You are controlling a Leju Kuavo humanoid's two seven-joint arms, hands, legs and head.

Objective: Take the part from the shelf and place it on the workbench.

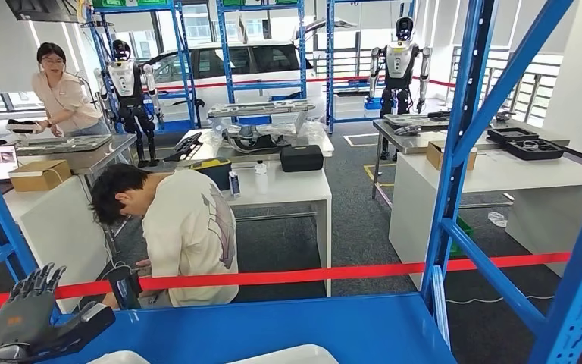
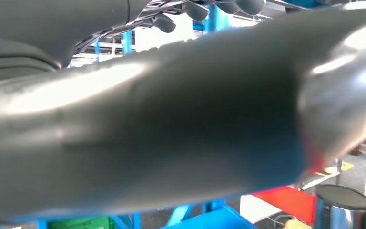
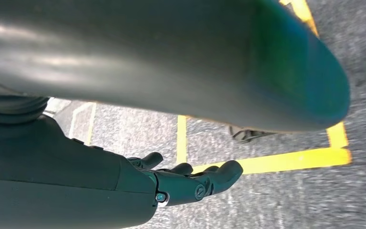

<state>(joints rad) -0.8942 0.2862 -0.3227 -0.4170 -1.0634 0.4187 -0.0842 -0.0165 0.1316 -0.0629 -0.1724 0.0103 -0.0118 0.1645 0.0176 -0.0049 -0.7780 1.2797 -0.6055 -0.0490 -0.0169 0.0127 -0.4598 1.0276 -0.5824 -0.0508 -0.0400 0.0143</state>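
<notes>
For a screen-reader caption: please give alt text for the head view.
The robot's dark left hand, fingers spread, is raised over a blue metal shelf. Beyond a red barrier tape, a person in a cream shirt bends beside a white table.

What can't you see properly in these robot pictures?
- White parts on the blue shelf: cut off by the head view's bottom edge, so their shape is unclear.
- Left robot hand: its thick thumb blurs most of the left wrist view.
- Right robot hand: hangs over grey floor; its thumb hides what lies beyond.
- Kneeling person: face turned down, hands hidden.
</notes>
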